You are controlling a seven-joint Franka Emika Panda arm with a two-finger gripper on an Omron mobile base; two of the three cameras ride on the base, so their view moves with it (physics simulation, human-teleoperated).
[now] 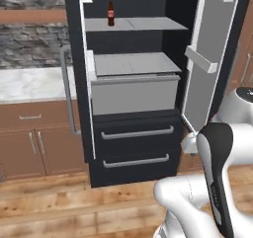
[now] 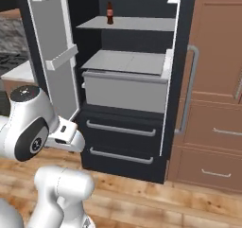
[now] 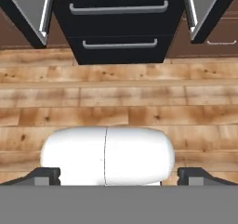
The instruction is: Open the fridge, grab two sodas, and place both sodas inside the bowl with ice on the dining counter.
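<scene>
The black fridge (image 1: 136, 148) stands with both upper doors swung open, and its grey-white shelves show. One soda (image 1: 110, 14), a dark bottle with a red label, stands upright on the upper shelf; it is the soda (image 2: 109, 13) in the right base view too. My gripper (image 3: 119, 176) is open, its two dark fingertips (image 3: 44, 175) far apart with nothing between them. It points down at the wooden floor in front of the fridge's two bottom drawers (image 3: 116, 21), well below the soda. The bowl with ice and the dining counter are out of view.
The open fridge doors (image 1: 210, 59) (image 2: 54, 47) jut out on both sides, with door shelves on them. A marble-topped brown cabinet (image 1: 29, 84) stands left of the fridge and tall brown cabinets (image 2: 217, 80) to its right. The wooden floor (image 3: 116, 102) lies in front.
</scene>
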